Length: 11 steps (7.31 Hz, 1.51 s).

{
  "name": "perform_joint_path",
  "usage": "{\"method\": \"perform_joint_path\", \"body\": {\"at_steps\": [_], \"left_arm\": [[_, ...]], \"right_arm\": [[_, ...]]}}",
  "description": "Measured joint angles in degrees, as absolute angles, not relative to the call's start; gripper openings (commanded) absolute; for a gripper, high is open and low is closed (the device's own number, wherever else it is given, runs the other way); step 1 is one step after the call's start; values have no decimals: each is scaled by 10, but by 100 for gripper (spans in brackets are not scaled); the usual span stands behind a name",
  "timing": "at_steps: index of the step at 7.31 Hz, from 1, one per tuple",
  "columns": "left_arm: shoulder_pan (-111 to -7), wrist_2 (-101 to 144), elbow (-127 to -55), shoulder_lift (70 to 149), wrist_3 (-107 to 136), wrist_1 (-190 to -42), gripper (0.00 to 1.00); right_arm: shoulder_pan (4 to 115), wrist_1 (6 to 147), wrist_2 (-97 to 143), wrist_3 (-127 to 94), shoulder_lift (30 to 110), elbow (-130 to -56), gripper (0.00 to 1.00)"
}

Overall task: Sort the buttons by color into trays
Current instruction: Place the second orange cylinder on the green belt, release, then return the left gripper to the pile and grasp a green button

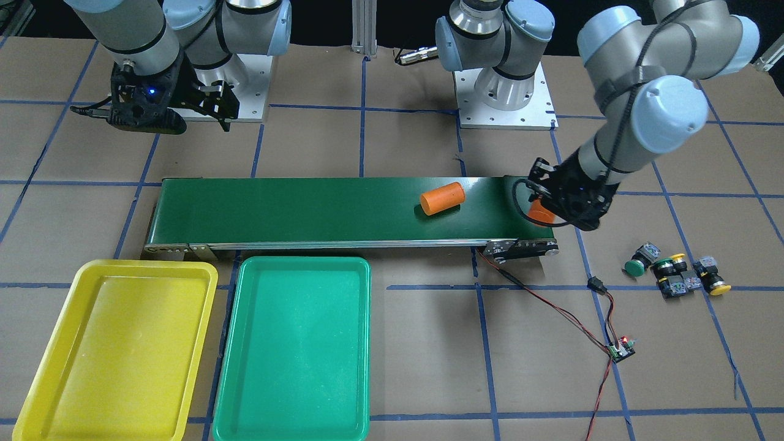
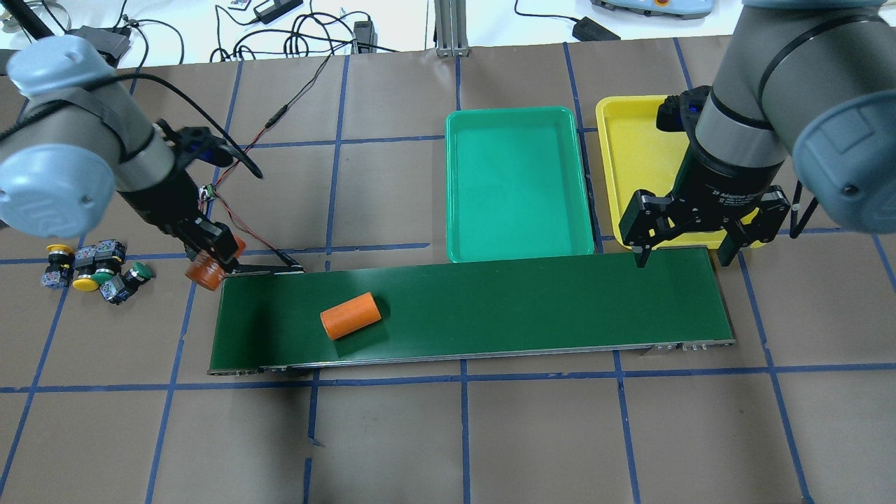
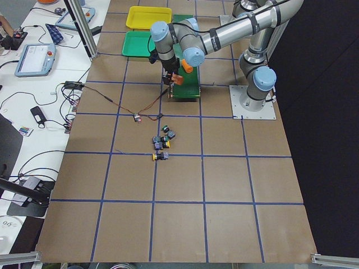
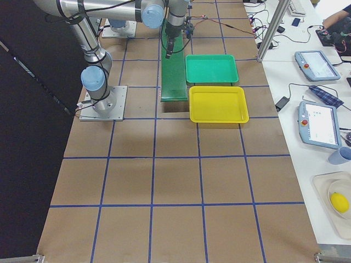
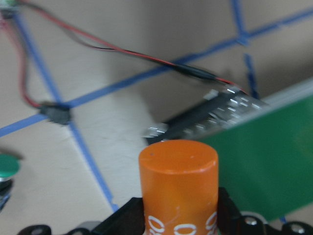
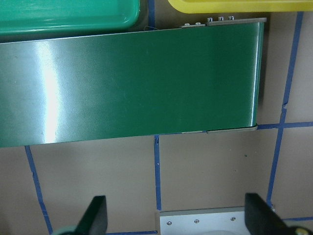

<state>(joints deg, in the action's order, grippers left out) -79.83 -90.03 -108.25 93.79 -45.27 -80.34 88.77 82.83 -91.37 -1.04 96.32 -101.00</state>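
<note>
The left gripper (image 2: 210, 262) is clamped on an orange cylinder (image 5: 178, 181), gripped at its lower part with the top free; it hangs over the near end of the conveyor belt (image 2: 490, 308). A second orange cylinder (image 2: 350, 316) lies on the belt a little beyond.

On the gripper's other side, away from the belt, the buttons (image 2: 91, 269) lie on the table in a tight cluster, several touching; none is in a tray.

They look small, light and rigid; the domed caps are probably smooth and likely to slip, so the flat-sided grey block or the black collar seems the better hold. Packed as they are, closing on one may nudge its neighbours; the green-capped one (image 2: 133, 276) nearest the gripper seems easiest.

Far along the belt the right gripper (image 2: 684, 255) hovers with its jaws spread and holding nothing; the yellow tray (image 2: 630, 140) and green tray (image 2: 514, 182) lie just beyond it.
</note>
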Motion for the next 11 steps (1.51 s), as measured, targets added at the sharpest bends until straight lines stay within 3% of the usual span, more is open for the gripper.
{"method": "perform_joint_path", "body": {"at_steps": [4,5,6,8,11], "left_arm": [[-867,-902,-1175,923,-629,-701,0],[-868,-903,-1199,922,-645,-661,77],[-869,-903,-1216,920,-648,-634,100],[-869,-905,-1226,915,-637,-611,100],[-808,-945,-1102,941,-645,-679,100]], "right_arm": [[888,839,-913,-6,963,-1014,100],[888,843,-914,-5,962,-1015,100],[887,845,-915,-5,963,-1015,100],[886,849,-915,-5,962,-1015,100],[884,876,-909,-3,960,-1012,100]]}}
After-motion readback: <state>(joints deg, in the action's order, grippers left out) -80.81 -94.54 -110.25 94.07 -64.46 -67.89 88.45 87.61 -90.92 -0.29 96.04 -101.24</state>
